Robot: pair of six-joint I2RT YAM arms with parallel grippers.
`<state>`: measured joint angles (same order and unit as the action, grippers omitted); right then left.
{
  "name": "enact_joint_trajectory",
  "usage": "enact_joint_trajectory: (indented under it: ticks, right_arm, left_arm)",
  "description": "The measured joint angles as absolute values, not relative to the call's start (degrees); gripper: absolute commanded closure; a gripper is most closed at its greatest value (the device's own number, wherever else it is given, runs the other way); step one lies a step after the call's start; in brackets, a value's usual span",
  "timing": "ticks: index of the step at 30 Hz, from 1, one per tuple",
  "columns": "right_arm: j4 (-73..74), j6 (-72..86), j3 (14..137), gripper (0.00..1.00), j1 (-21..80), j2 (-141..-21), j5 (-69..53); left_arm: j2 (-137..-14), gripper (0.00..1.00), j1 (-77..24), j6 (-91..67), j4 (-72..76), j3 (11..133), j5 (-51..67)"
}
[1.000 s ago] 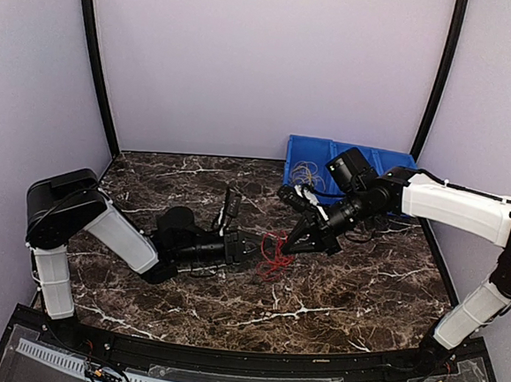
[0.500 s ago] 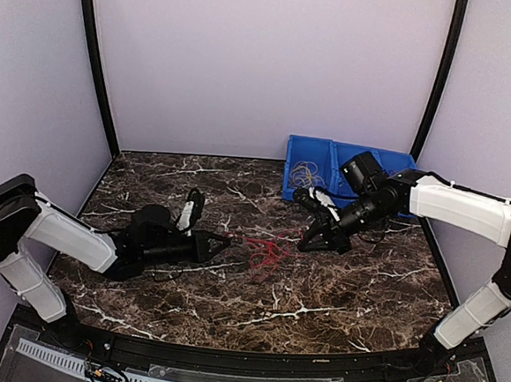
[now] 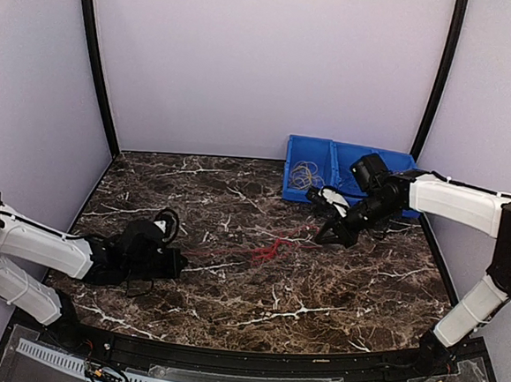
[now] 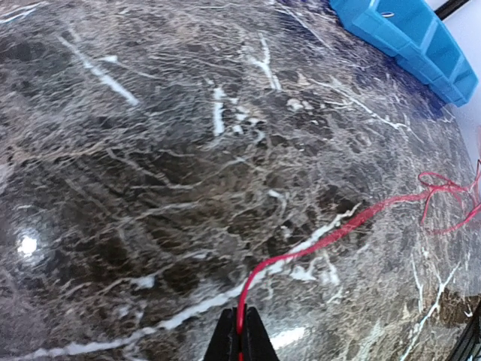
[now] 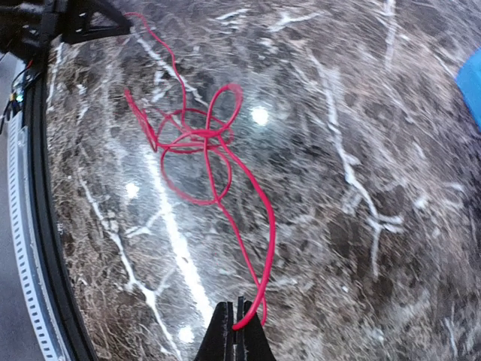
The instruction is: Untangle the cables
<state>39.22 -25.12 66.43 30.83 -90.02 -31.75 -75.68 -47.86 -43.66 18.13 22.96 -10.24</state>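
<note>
Top view: left gripper (image 3: 177,263) and right gripper (image 3: 322,240) each pinch an end of the red cable (image 3: 269,248), which lies stretched low over the table (image 3: 228,317) between them; pull apart slowly and level
Left wrist: jaws closed on the strand; the tangle sits at the far right edge, barely visible
Right wrist: jaws closed on the other end; the knot (image 5: 197,139) shows loose loops, so ease rather than yank

On the table (image 3: 318,293) the cables (image 3: 267,249) lie between the left gripper (image 3: 182,263) and the right gripper (image 3: 322,239); a bin (image 3: 330,144) stands behind, at right.
</note>
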Motion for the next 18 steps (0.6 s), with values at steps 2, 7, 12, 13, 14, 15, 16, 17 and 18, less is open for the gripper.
enact_joint_trajectory:
  ticks: [2,7,12,13,14,15,16,17,18]
  right_arm:
    - [39.07,-24.97,65.43,1.00,27.79,-89.17,-30.04]
    - [39.00,-25.02,62.43,1.00,15.68,-86.54,-26.70]
    - [38.83,-25.06,60.82,1.00,8.75,-86.02,-28.75]
    - [38.81,-25.19,60.47,1.00,8.32,-86.02,-28.99]
    - [38.74,-25.23,60.10,1.00,7.84,-86.02,-29.30]
    - [38.68,-25.26,59.79,1.00,7.40,-86.02,-29.67]
    - [38.63,-25.34,59.51,1.00,6.76,-86.02,-30.15]
    - [38.48,-25.39,59.20,1.00,5.98,-86.02,-30.65]
    - [38.52,-25.39,59.11,1.00,5.28,-86.02,-31.03]
  left_arm:
    - [-74.24,1.00,-47.83,-44.45,15.27,22.57,-11.97]
    - [-69.52,1.00,-47.51,-47.07,10.02,20.45,-15.33]
    - [-66.81,1.00,-47.64,-48.38,10.52,19.84,-14.48]
    - [-66.35,1.00,-47.64,-48.64,10.61,19.90,-14.41]
    - [-65.98,1.00,-47.64,-48.75,10.61,19.97,-14.35]
    - [-65.63,1.00,-47.66,-48.88,10.61,20.01,-14.28]
    - [-65.12,1.00,-47.70,-49.01,10.61,20.08,-14.15]
    - [-64.42,1.00,-47.81,-49.21,10.57,20.14,-14.02]
    - [-63.88,1.00,-47.83,-49.36,10.59,20.29,-13.91]
